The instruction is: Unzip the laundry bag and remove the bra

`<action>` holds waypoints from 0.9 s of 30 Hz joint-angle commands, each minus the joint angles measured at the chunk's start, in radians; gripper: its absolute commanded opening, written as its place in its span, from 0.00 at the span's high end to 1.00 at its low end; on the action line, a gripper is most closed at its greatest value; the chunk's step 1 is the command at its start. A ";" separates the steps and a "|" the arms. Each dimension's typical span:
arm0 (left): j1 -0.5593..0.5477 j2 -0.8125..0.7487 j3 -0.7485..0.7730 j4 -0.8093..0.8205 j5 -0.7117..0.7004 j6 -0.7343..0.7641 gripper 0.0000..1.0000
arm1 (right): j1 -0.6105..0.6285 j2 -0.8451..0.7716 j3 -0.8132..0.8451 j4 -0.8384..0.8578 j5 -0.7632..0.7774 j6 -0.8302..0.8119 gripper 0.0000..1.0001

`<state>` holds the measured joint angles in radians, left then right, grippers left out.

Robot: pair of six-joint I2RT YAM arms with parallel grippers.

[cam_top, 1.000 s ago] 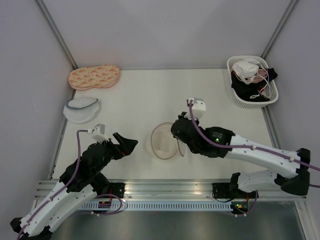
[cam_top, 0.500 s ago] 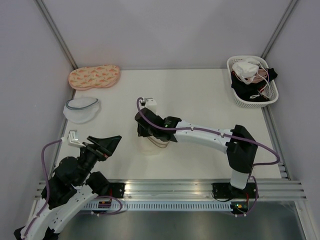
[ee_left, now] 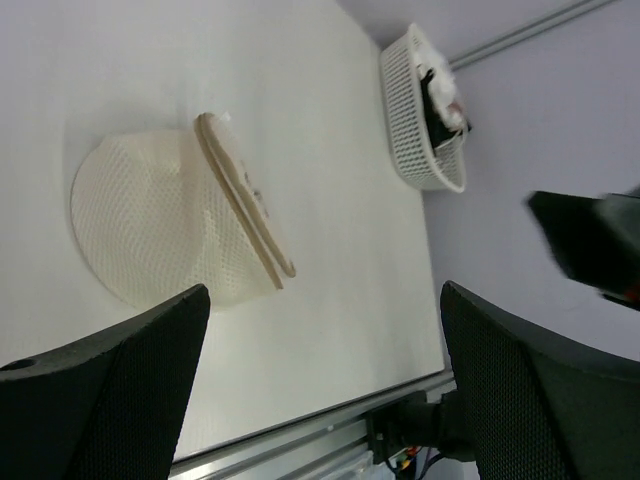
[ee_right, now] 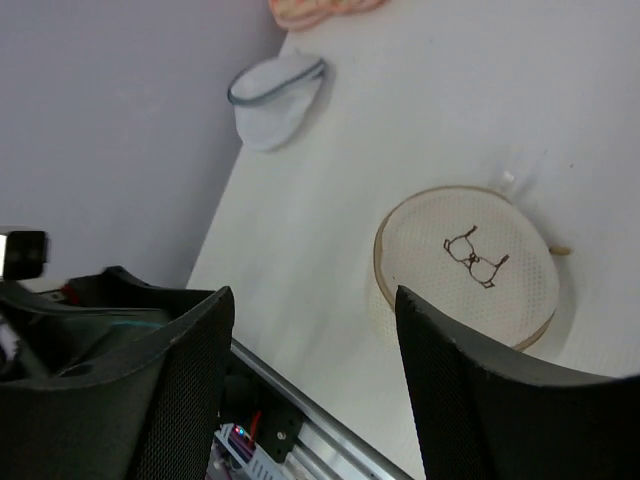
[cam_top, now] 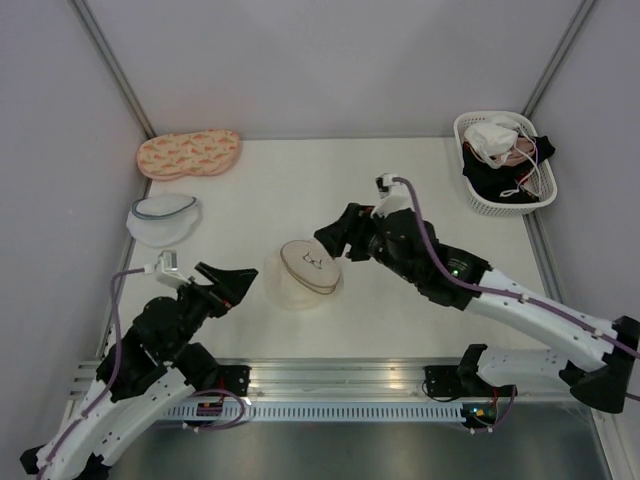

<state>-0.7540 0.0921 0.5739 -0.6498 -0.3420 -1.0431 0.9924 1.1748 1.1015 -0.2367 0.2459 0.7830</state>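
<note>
1. Nearest, the left arm (cam_top: pixel 160 335) rises from the near left edge. The left jaws are spread wide, hold nothing and point toward the middle of the tabletop (cam_top: pixel 260 190).
2. Just beyond them, the laundry bag (cam_top: pixel 305 270) rests on its mesh dome near the tabletop's centre, between the two sets of jaws and touched by neither. Its flat face is tilted upward and shows the black bra symbol (ee_right: pixel 473 258). What is inside cannot be made out.
3. Beside the bag on its far right, the right arm (cam_top: pixel 470 285) reaches in from the near right. The right jaws are wide apart and empty.
4. Farther left, a white mesh pouch (cam_top: pixel 163 218) with a grey-blue rim lies by the wall.
5. Farthest back, a peach patterned pouch (cam_top: pixel 188 154) lies in the left corner. A white basket (cam_top: pixel 507 209) in the right corner holds a white padded garment (cam_top: pixel 492 137) on pink and black ones.
</note>
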 commanded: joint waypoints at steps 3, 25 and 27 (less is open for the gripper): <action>0.001 0.321 -0.028 0.202 0.103 0.009 0.00 | 0.003 -0.148 -0.090 -0.203 0.173 0.005 0.30; 0.076 1.230 0.146 0.461 0.136 0.058 0.98 | 0.009 -0.409 -0.215 -0.400 0.231 0.088 0.37; 0.107 1.236 0.136 0.476 0.141 0.061 0.98 | 0.011 -0.431 -0.221 -0.406 0.242 0.090 0.38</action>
<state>-0.6800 1.3243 0.7231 -0.2302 -0.2096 -0.9928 0.9977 0.7776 0.8883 -0.6136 0.4519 0.8581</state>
